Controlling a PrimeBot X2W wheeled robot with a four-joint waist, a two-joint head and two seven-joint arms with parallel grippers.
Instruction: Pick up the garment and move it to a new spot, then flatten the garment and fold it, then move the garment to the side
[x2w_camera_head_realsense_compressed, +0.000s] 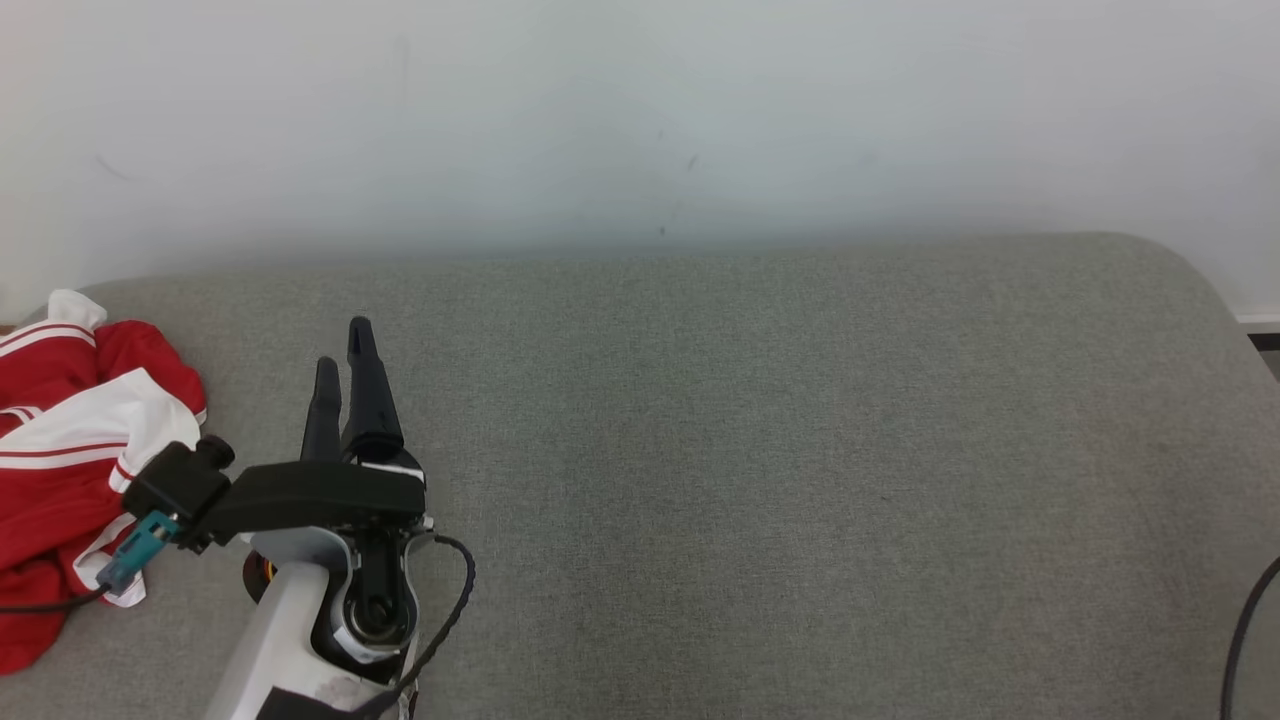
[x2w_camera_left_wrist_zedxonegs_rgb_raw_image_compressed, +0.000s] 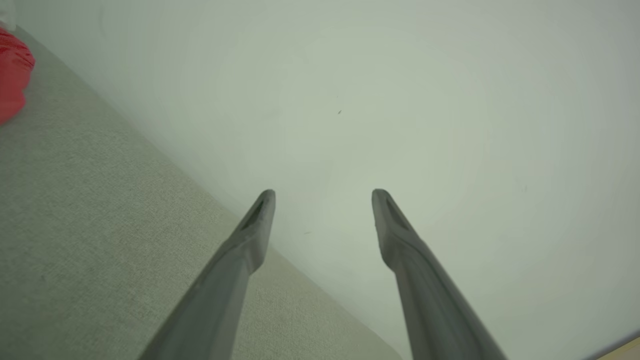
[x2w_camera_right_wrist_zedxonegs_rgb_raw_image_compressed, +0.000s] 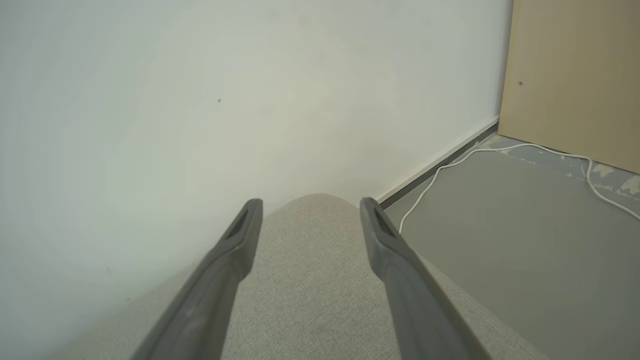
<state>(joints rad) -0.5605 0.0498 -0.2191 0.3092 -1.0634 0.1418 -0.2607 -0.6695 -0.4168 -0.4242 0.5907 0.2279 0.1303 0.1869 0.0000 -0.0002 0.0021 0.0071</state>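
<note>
The garment (x2w_camera_head_realsense_compressed: 60, 450), red with white panels and stripes, lies crumpled at the far left edge of the grey cushioned surface (x2w_camera_head_realsense_compressed: 750, 450). A red corner of the garment (x2w_camera_left_wrist_zedxonegs_rgb_raw_image_compressed: 12, 75) shows at the top left of the left wrist view. My left gripper (x2w_camera_head_realsense_compressed: 342, 365) hovers just right of it, fingers pointing toward the wall, open and empty. In its own view the left gripper (x2w_camera_left_wrist_zedxonegs_rgb_raw_image_compressed: 323, 197) stands wide apart with nothing between the fingers. My right gripper (x2w_camera_right_wrist_zedxonegs_rgb_raw_image_compressed: 310, 205) is open and empty too, aimed at the rounded right end of the surface.
A pale wall (x2w_camera_head_realsense_compressed: 640, 120) runs along the far edge of the surface. Off the right end lies grey floor (x2w_camera_right_wrist_zedxonegs_rgb_raw_image_compressed: 525, 240) with a white cable (x2w_camera_right_wrist_zedxonegs_rgb_raw_image_compressed: 450, 165) and a light wooden panel (x2w_camera_right_wrist_zedxonegs_rgb_raw_image_compressed: 570, 75). A dark cable (x2w_camera_head_realsense_compressed: 1245, 620) hangs at the lower right.
</note>
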